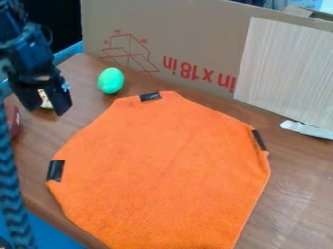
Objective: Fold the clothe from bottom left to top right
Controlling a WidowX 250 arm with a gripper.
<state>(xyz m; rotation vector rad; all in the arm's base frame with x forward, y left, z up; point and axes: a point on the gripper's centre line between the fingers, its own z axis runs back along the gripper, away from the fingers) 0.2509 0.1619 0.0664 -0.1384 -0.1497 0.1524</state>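
The gripper (46,108) hangs at the upper left, beyond the cloth's upper left edge and apart from it. It stands open, with a small pale object showing between its fingers. An orange cloth (162,170) lies spread out over the middle of the brown table, its lower end cut off by the view's bottom edge. Black patches mark the cloth at its top, its left corner and its right side.
A green egg-shaped object (110,80) stands between the gripper and the cloth's top. Behind are a cardboard box (189,29) and a pale panel (286,73). A white strip (305,130) lies at right. A braided cable (9,194) runs down the left; a dark red object (13,120) is nearby.
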